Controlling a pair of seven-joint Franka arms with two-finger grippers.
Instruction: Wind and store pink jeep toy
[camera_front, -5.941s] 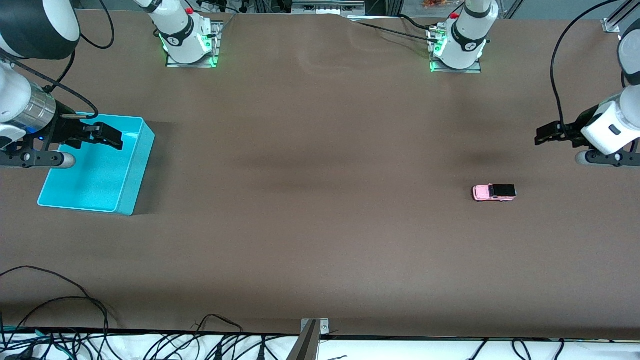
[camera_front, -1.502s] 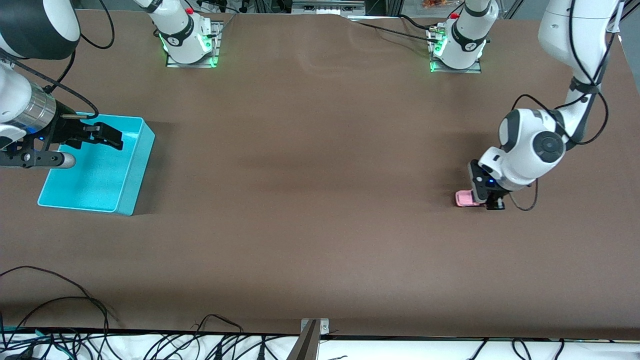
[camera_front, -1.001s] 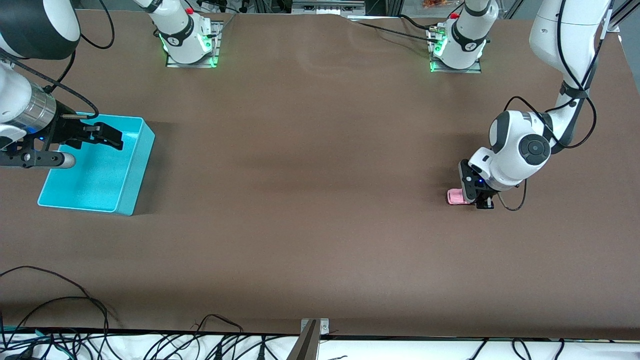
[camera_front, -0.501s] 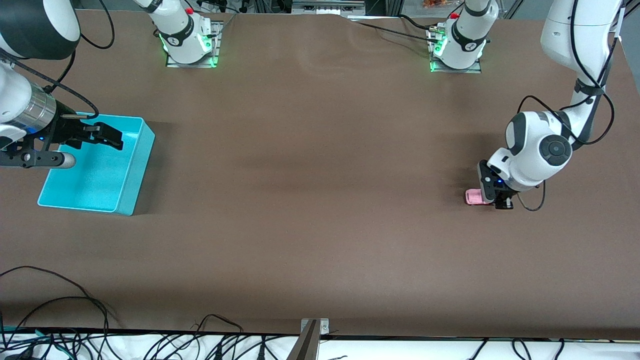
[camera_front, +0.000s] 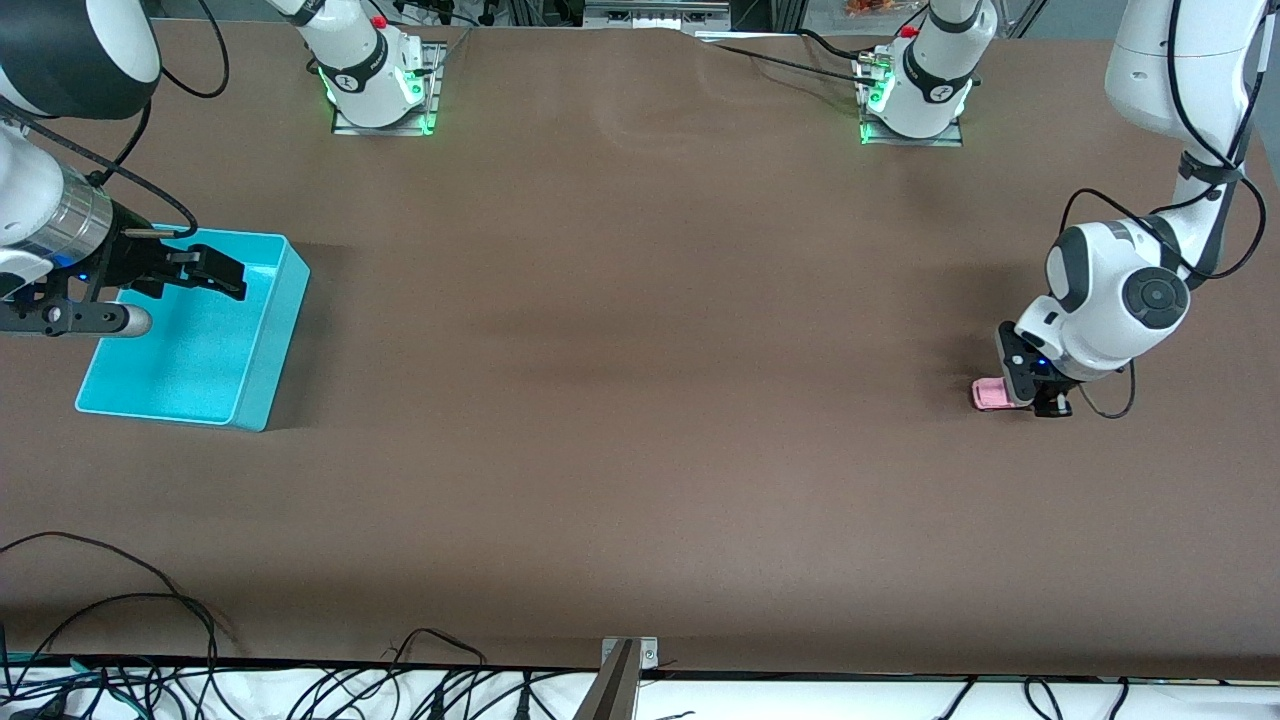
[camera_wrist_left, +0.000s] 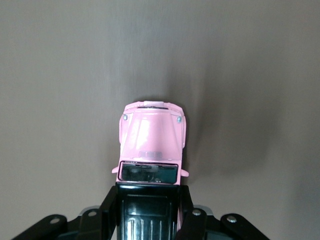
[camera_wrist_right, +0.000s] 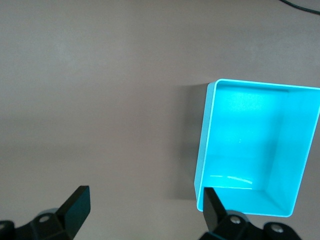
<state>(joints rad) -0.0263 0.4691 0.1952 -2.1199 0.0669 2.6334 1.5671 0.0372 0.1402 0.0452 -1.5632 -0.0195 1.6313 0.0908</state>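
Observation:
The pink jeep toy (camera_front: 988, 394) sits on the brown table near the left arm's end, its pink hood pointing toward the right arm's end. My left gripper (camera_front: 1035, 395) is low over it, shut on its black rear roof. In the left wrist view the pink jeep toy (camera_wrist_left: 151, 137) sticks out ahead of the left gripper (camera_wrist_left: 148, 200), whose black fingers (camera_wrist_left: 111, 202) press on both sides of the roof. My right gripper (camera_front: 215, 272) waits open over the cyan bin (camera_front: 275, 350), with nothing between its fingers (camera_wrist_right: 79, 200).
The cyan bin (camera_wrist_right: 202, 150) stands at the right arm's end of the table and holds nothing. Two arm bases (camera_front: 378, 75) stand along the table's farthest edge. Cables (camera_front: 150, 640) lie along the edge nearest the camera.
My left gripper, shut on the jeep, carried it toward the right arm's end and has now drawn it back toward the left arm's end. The right arm has not moved.

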